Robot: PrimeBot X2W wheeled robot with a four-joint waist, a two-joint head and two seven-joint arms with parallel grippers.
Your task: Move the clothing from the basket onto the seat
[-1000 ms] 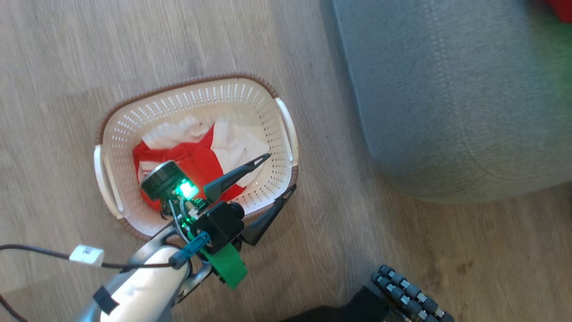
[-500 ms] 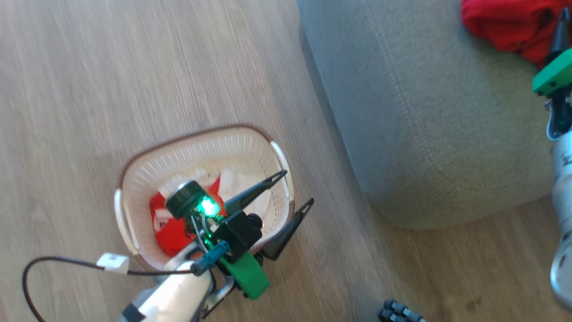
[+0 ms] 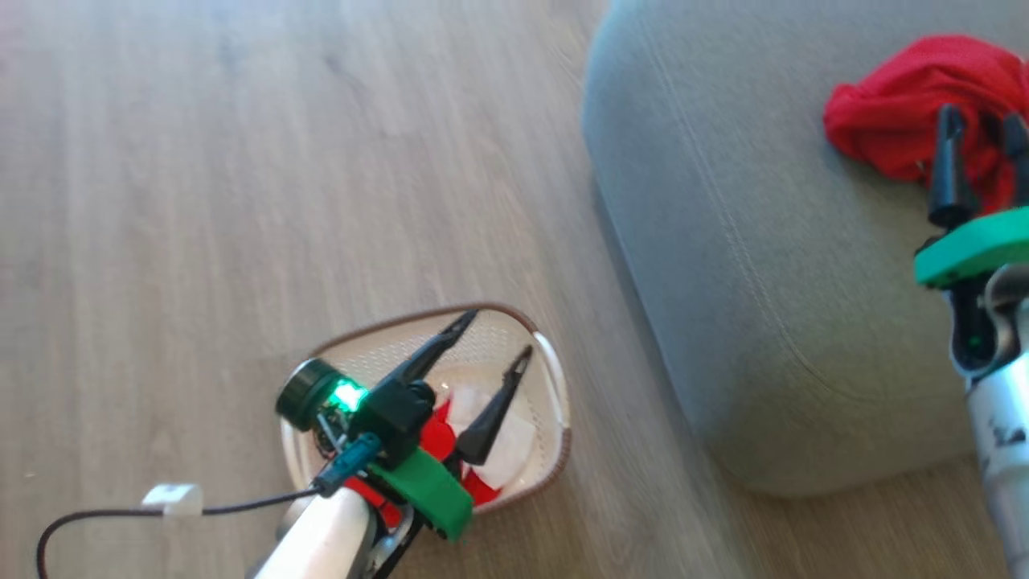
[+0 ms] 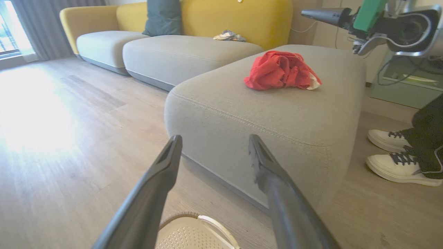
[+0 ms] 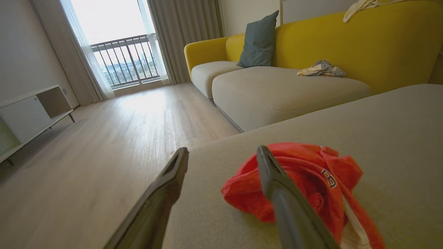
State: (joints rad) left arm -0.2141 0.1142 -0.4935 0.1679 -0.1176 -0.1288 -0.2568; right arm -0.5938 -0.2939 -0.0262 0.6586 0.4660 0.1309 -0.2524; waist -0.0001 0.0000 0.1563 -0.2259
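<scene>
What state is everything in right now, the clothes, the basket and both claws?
red garment: bunched on the seat
red-and-white garment: crumpled in the basket
basket: upright on floor
left claw: open, empty, above basket
right claw: open, empty, above seat

- The all-red garment [image 3: 900,112] lies crumpled in a loose heap on top of the seat, toward its far right. A small badge and a sliver of white show at its edge.
- The red-and-white garment [image 3: 514,454] lies bunched in the bottom of the basket.
- The basket [image 3: 378,354] is cream and perforated, with a brown rim and white handles. It stands upright on the floor [image 3: 201,201], left of the seat's near rounded corner and apart from it.
- The seat [image 3: 764,241] is a large grey upholstered block with a line of pale stitching.
</scene>
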